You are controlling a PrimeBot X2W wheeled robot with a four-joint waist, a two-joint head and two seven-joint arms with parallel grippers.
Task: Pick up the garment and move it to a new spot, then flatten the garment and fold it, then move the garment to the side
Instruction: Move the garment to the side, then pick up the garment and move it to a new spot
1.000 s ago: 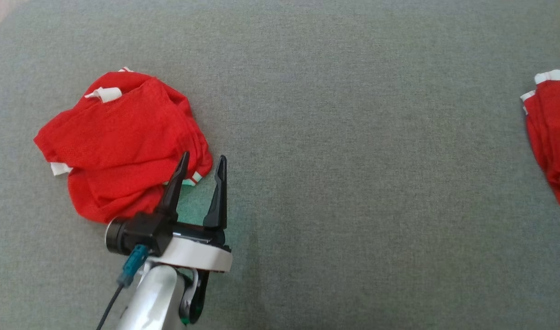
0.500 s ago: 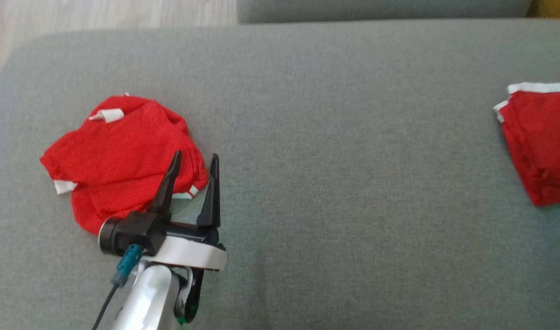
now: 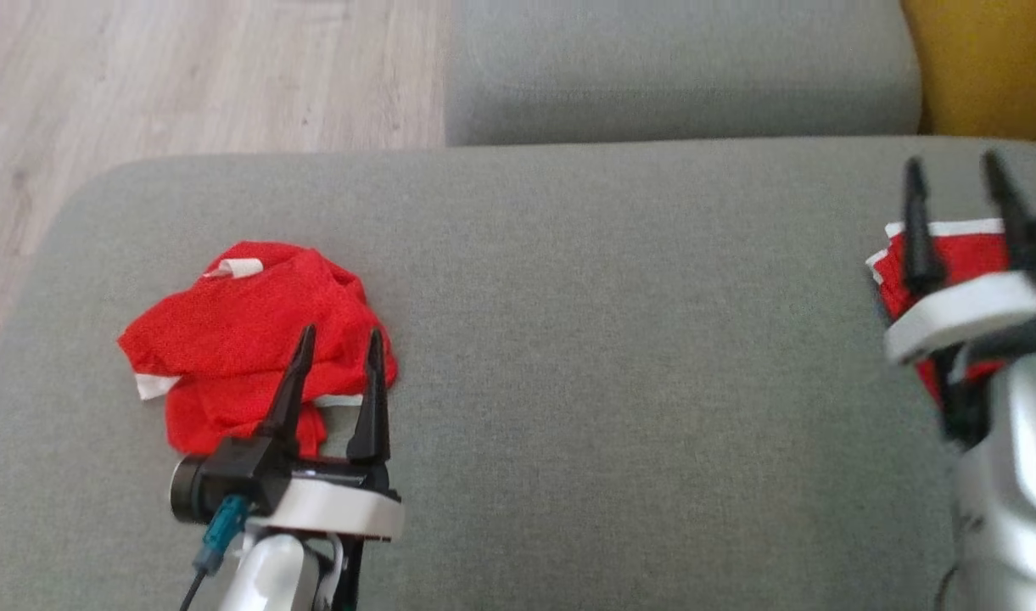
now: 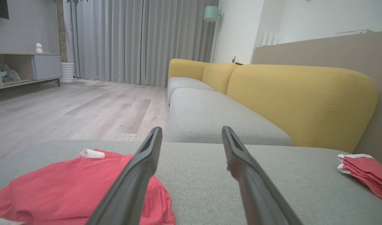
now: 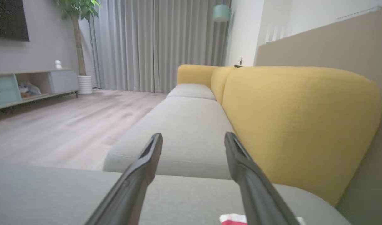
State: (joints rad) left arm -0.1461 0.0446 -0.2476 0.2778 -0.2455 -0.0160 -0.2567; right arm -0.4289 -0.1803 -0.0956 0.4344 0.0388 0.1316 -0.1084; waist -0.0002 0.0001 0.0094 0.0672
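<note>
A: Since the left gripper sits nearest, at the near left, how does it stand?

B: Its two dark fingers are spread wide and hold nothing. The tips reach over the near right edge of the crumpled red garment. I cannot tell whether they touch the cloth.

A: And where does that garment lie?

B: On the left part of the grey sofa seat, bunched in a heap. A white label shows on its far side and white trim at its left and near edges.

A: What about the right gripper?

B: It is at the right edge, blurred, with its fingers also wide apart and empty. It hangs above a folded red garment, whose white hem shows along the far side. The wrist view has a bit of red and white just under the right finger.

A: So the two garments are apart?

B: Well apart, with bare grey fabric between them.

A: And farther off?

B: A second grey cushion lies beyond the seat, a yellow backrest is at the far right, and a pale wooden floor at the far left.
</note>
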